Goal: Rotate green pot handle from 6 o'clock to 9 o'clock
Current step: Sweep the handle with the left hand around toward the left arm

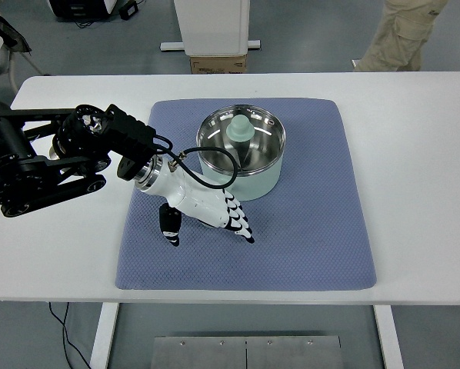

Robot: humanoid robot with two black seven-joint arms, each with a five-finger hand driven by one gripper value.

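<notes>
Pale green pot [249, 165], blue-grey textured mat [307, 231]

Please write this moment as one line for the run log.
left hand: on blue mat, at near-left side of green pot, fingers extended | pot handle: not visible | right arm: not in view | person's legs: behind table

- On the worktop [415, 154]: a mat [315, 231], set about the middle.
- On the mat, toward its far half: the pot [241, 150], a knob [241, 131] on its lid.
- Near-left of the pot, over the mat: the left hand [207, 211], its arm entering from the left edge.
- Beyond the worktop's far edge: a box [218, 64] on the floor; farther right, a person's legs [395, 34].
</notes>
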